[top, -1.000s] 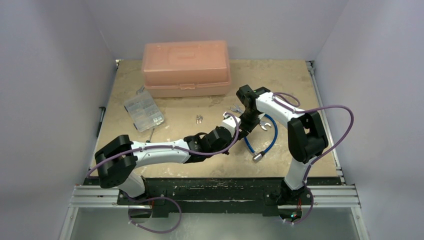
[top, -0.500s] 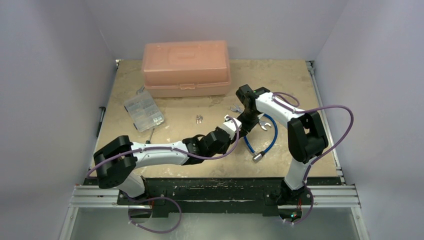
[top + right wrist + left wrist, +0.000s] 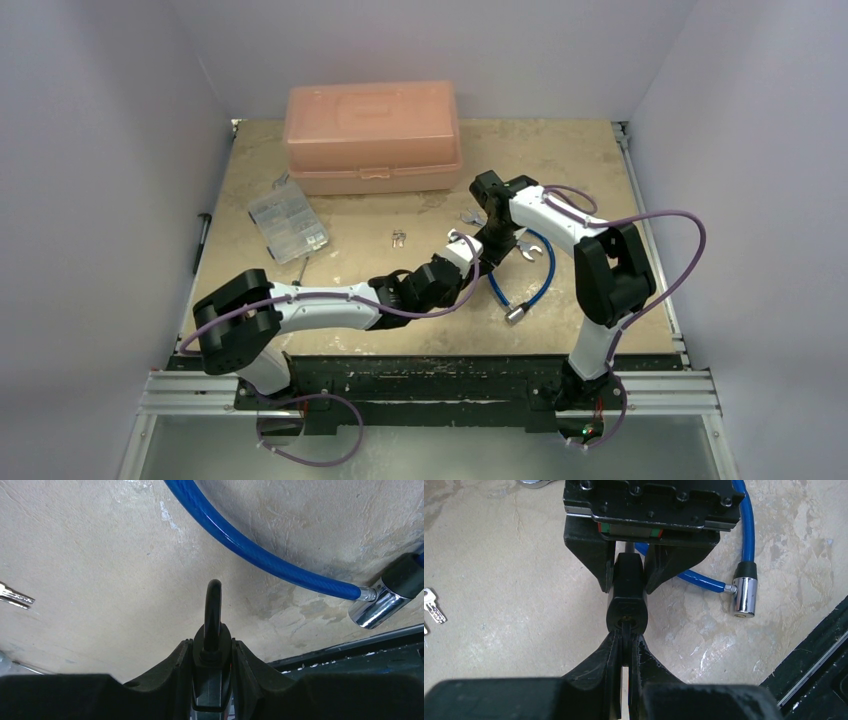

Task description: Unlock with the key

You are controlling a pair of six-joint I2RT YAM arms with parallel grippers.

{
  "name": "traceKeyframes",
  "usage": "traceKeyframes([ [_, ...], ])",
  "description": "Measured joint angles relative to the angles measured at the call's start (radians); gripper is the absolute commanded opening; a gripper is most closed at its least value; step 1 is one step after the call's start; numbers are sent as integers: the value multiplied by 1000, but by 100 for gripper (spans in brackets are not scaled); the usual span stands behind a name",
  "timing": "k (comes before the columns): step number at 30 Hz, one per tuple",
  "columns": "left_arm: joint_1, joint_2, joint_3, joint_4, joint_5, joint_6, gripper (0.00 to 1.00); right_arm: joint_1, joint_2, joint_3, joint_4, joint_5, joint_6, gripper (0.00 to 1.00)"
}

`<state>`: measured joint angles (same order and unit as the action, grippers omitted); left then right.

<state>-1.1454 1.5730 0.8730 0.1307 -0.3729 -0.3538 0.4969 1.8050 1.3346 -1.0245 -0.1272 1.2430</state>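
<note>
In the left wrist view my left gripper (image 3: 626, 641) is shut on the key (image 3: 626, 631), pinching its black head between the fingertips. The key's blade sits in the keyhole on the round end of the black padlock (image 3: 626, 592). My right gripper (image 3: 212, 647) is shut on the padlock's body (image 3: 212, 656) from the opposite side. The dark shackle (image 3: 213, 607) sticks out past the right fingers, closed into the body. From above, both grippers (image 3: 466, 247) (image 3: 496, 246) meet mid-table and hide the padlock and key.
A blue cable lock (image 3: 535, 280) with a chrome end (image 3: 744, 596) lies right of the grippers. A bunch of silver keys (image 3: 398, 238) lies to the left. An orange box (image 3: 372, 135) and a clear organiser (image 3: 287, 221) stand at the back left. The table's front rail (image 3: 819, 670) is close by.
The left arm's elbow has shifted slightly to the right while its fingers stay on the key. The right arm holds still.
</note>
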Motion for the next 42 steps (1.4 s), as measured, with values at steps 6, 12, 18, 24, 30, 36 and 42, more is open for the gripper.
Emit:
traceKeyframes([
  [6, 7, 0, 0, 1, 2, -3, 0, 0, 0, 0, 6, 1, 4, 0],
  [12, 24, 0, 0, 1, 12, -22, 0, 0, -1, 0, 21, 3, 8, 0],
  [18, 54, 0, 0, 5, 55, -56, 0, 3, -2, 0, 32, 14, 18, 0],
  [24, 61, 0, -19, 29, 76, -54, 0, 29, -2, 0, 34, 52, 34, 0],
  [30, 75, -15, -80, 125, 95, -43, 0, 66, -2, 26, 23, 120, 49, 0],
  [36, 81, -40, -122, 175, 95, 5, 0, 81, -2, 43, 18, 136, 60, 0],
  [42, 81, -60, -137, 176, 97, 35, 40, 89, -2, 44, 18, 130, 74, 0],
])
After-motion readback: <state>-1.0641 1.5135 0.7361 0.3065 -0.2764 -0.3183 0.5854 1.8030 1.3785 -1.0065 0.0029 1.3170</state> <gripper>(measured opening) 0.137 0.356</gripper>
